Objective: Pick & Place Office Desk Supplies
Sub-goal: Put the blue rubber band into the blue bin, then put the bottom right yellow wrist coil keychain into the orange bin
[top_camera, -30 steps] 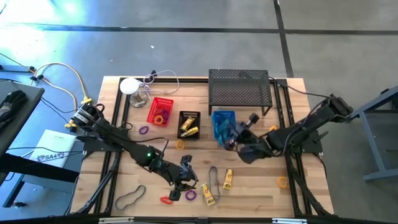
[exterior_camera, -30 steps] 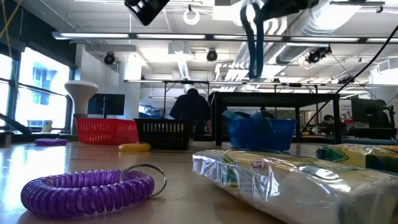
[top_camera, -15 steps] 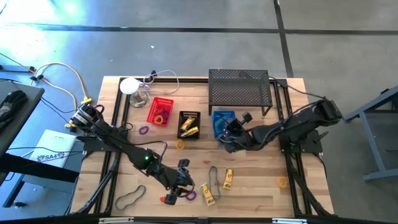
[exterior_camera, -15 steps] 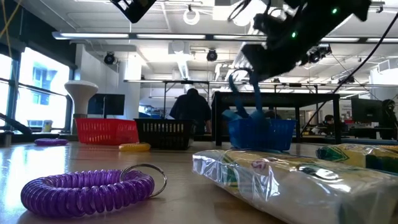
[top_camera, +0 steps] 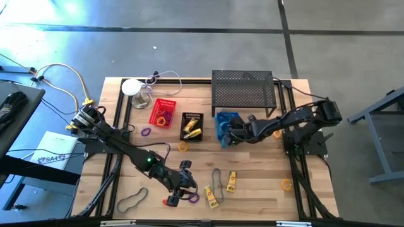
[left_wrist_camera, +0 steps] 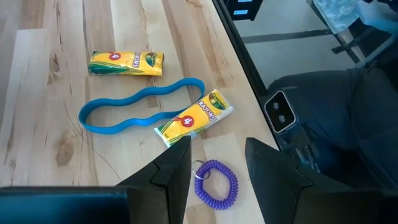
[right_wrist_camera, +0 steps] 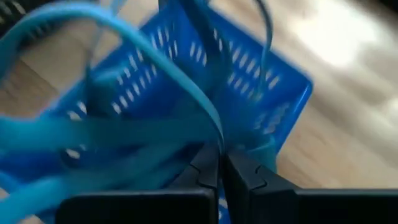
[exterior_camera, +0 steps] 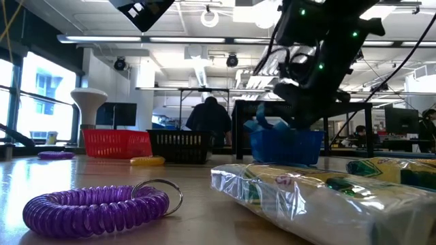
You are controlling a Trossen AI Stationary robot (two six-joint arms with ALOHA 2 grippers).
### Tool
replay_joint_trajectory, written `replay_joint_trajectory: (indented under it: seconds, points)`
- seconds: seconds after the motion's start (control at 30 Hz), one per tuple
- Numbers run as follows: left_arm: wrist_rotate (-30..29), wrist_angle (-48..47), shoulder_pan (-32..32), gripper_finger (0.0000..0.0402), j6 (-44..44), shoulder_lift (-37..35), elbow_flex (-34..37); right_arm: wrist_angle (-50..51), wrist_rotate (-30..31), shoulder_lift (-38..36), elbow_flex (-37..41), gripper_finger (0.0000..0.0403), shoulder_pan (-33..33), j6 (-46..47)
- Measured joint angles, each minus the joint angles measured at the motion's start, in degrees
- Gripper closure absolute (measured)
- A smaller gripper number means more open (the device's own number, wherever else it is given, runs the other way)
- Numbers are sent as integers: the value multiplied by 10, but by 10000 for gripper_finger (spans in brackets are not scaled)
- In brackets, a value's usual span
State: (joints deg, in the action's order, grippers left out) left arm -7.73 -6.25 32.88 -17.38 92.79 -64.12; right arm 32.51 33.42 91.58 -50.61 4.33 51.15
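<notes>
Now that right gripper (top_camera: 228, 140) has dropped to blue basket (top_camera: 222, 118), pinches blue band (right_wrist_camera: 155, 62) shut over it, ready for release; left gripper (left_wrist_camera: 214, 165) hovers half-open above purple coil (left_wrist_camera: 217, 185).

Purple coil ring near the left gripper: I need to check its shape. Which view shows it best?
Low view: the purple coil ring fills the foreground. Left wrist view shows it smaller; high view, a speck; right wrist view, nothing.
</notes>
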Motion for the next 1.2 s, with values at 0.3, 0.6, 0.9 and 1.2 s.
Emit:
replay_joint_trajectory:
  seconds: [0.3,0.6,0.9,1.2]
  points:
    - [0,-10,0,254,-1,0,0,37,-89,-16,0,400,-31,1]
    - [0,-12,0,254,-2,0,0,38,-160,-15,0,397,-63,1]
    - [0,-22,0,254,-3,0,0,50,-158,-48,0,322,-67,-14]
    - [0,-25,0,254,-18,0,0,84,-218,-109,0,245,-70,-2]
